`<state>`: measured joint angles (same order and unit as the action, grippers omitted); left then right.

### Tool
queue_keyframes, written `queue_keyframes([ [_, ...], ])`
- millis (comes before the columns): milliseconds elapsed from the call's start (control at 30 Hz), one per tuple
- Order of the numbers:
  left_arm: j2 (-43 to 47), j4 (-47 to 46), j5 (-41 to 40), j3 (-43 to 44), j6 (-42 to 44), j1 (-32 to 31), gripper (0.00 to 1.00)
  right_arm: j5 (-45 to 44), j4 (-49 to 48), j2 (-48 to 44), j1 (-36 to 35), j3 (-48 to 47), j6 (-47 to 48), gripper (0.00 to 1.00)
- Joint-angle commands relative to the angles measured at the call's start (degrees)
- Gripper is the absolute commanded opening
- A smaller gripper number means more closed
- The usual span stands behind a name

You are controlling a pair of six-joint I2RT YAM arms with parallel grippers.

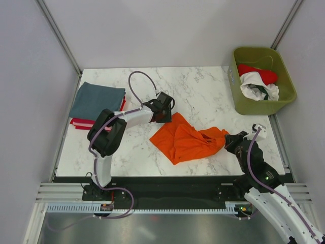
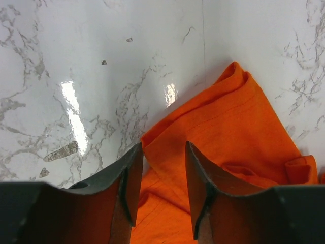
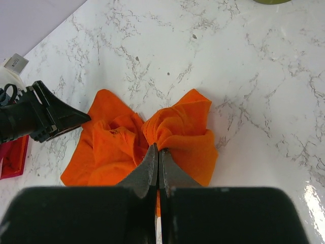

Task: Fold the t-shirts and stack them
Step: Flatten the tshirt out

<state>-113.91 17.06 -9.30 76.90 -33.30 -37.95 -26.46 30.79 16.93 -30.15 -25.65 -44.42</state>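
Closest to the near edge, on the right side, the right gripper (image 3: 158, 150) is clamped tight on a bunched fold of the orange t-shirt (image 1: 185, 140), its two fingers pressed together with cloth puckered up around their tips. The pinched part forms the shirt's right-hand end. From there the shirt spreads leftward across the marble table (image 1: 203, 91) in a loose, rumpled heap, creased and partly folded over itself, roughly mid-table. At the shirt's upper left corner sits the left gripper (image 1: 163, 109), reaching in from the left arm, which bends across the table. Its jaws stand apart, and in its own wrist view a corner of orange cloth rises between the fingers (image 2: 133, 175). From this angle I cannot say for sure whether the pads touch the fabric, but they are not closed on it. Farther back on the left, well apart from the orange shirt, a neatly folded grey-blue t-shirt (image 1: 96, 100) lies on top of a folded red t-shirt (image 1: 81, 123), whose edge shows beneath it along the near side. At the far right corner an olive-green bin (image 1: 259, 107) stands at the table's edge, holding a crumpled red tee (image 1: 260, 71) at the back and a white tee with dark print (image 1: 260, 90) in front of it.
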Motion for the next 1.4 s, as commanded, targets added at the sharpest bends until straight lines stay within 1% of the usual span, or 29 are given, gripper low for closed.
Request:
queue_keyframes([
  [0,-1.8,-1.3,2.2,2.4,-2.2,0.0,0.45,-1.2,-0.9,-0.7,0.0,0.2,-0.9,0.00],
  [33,-2.0,-1.3,2.1,2.5,-2.4,0.0,0.43,-1.2,-0.9,-0.7,0.0,0.0,-0.8,0.00],
  [67,-2.2,-1.2,2.0,2.5,-2.6,0.0,0.30,-1.4,-1.0,-0.6,0.0,-0.2,-1.0,0.00],
  [167,-1.1,-1.1,-0.8,1.8,-3.6,0.1,0.02,-1.8,-1.2,0.1,0.0,-0.5,-1.0,0.00],
  [267,1.9,0.4,-4.8,2.0,-3.4,0.7,0.02,-0.1,-3.3,3.5,0.0,-0.9,-0.7,0.00],
  [333,5.0,1.6,-4.8,3.2,-2.7,2.6,0.02,4.2,-7.2,9.2,-0.1,-1.3,0.7,0.00],
  [433,8.5,2.9,-1.3,4.8,-2.4,7.2,0.02,5.9,-11.3,20.3,0.1,-4.2,1.1,0.00],
  [533,12.4,3.8,2.3,6.8,-3.3,12.1,0.02,4.3,-15.9,30.7,0.4,-9.5,1.9,0.00],
  [567,13.5,4.1,4.2,7.6,-3.4,14.4,0.02,3.1,-16.7,33.2,1.0,-14.2,3.0,0.00],
  [600,14.1,5.7,4.9,10.0,-3.9,15.4,0.02,3.4,-17.1,38.4,3.1,-17.2,3.5,0.00],
  [633,14.5,6.7,5.4,11.5,-4.1,16.4,0.02,4.4,-16.9,41.0,4.8,-20.5,4.0,0.00],
  [667,14.9,7.7,6.1,13.2,-4.1,18.3,0.02,8.7,-16.9,43.2,6.9,-27.1,4.3,0.00],
  [700,16.1,9.2,6.3,16.8,-3.9,19.3,0.02,11.2,-16.8,46.7,11.2,-30.4,4.0,0.00],
  [733,16.9,12.0,6.2,18.7,-3.7,20.4,0.02,14.4,-16.8,48.0,13.2,-33.5,3.8,0.00],
  [767,18.0,13.6,5.7,21.9,-3.1,22.6,0.02,18.4,-16.8,49.0,14.7,-39.1,3.9,0.00],
  [833,22.7,16.4,5.0,24.1,-2.8,25.3,0.02,19.6,-15.2,50.0,17.2,-46.2,4.6,0.00],
  [867,24.8,16.9,4.8,24.4,-2.7,27.8,0.02,19.3,-14.5,49.9,17.7,-47.8,4.9,0.00],
  [900,29.3,17.0,4.5,23.9,-2.9,28.8,0.02,18.4,-13.6,48.7,18.2,-48.6,5.4,0.00],
  [1000,36.4,17.3,1.7,18.7,-3.1,29.4,0.02,17.8,-13.5,45.1,18.6,-46.2,5.0,0.00],
  [1033,40.6,17.2,1.3,16.6,-3.5,29.4,0.02,17.8,-13.4,44.1,18.6,-42.8,4.6,0.00],
  [1067,42.9,16.5,1.1,12.1,-4.1,29.4,0.02,17.8,-13.5,42.2,18.6,-40.6,4.3,0.00],
  [1100,44.7,16.1,1.2,9.8,-4.3,29.4,0.02,16.5,-13.5,41.0,18.6,-38.2,3.6,0.00],
  [1133,48.2,15.6,1.8,7.4,-4.6,29.4,0.02,15.2,-13.4,39.8,18.7,-33.2,3.1,0.02],
  [1167,49.7,14.1,2.7,2.7,-4.8,29.4,0.02,13.9,-13.3,36.9,18.8,-30.6,2.7,0.05],
  [1200,51.1,13.4,3.8,0.4,-4.9,29.4,0.02,12.0,-13.2,35.3,19.0,-28.2,2.2,0.20],
  [1233,52.5,12.7,4.7,-1.9,-5.0,29.4,0.02,8.9,-13.1,33.5,18.9,-23.4,1.2,0.39],
  [1267,54.7,12.0,6.6,-6.4,-5.5,29.4,0.02,8.0,-13.3,30.4,19.1,-21.2,0.8,0.56],
  [1300,56.0,10.1,7.5,-8.7,-5.7,29.3,0.02,8.1,-14.2,29.1,19.1,-19.4,1.1,0.67],
  [1367,58.6,8.6,9.0,-14.0,-6.3,29.3,0.02,12.2,-15.7,27.4,19.1,-15.5,3.0,0.68],
])
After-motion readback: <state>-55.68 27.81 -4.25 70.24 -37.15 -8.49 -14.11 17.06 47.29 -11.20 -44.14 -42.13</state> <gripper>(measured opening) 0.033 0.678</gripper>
